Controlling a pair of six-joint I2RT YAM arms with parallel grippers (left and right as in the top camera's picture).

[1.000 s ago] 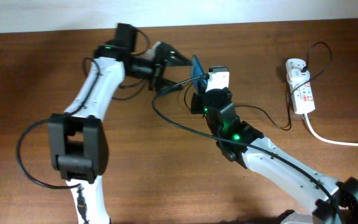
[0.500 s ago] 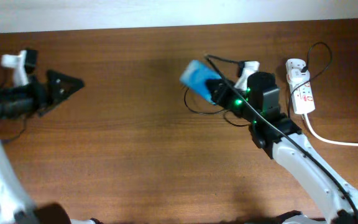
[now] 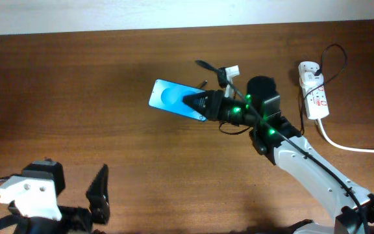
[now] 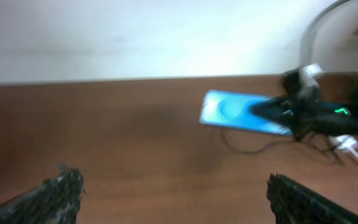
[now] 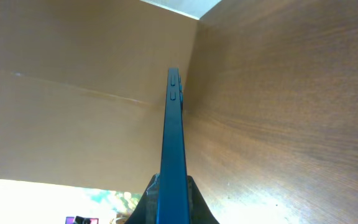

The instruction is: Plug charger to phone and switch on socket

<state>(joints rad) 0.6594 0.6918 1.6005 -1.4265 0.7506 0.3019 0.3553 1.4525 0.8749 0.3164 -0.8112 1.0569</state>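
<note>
The right arm (image 3: 304, 162) comes in from the lower right corner and stretches up and to the left, with green lights lit along its wrist. The right gripper (image 3: 197, 102) points left, its jaws closed on the near end of the phone (image 3: 169, 97). In the wrist view its two fingers (image 5: 146, 208) pinch the phone's thin edge from either side. The left arm (image 3: 34, 195) sits low in the lower left corner, with only its wrist and white camera mount showing. The left gripper (image 4: 173, 180) stands spread wide with nothing between the jaws. From above, one dark finger (image 3: 99, 192) shows, angled upward.
</note>
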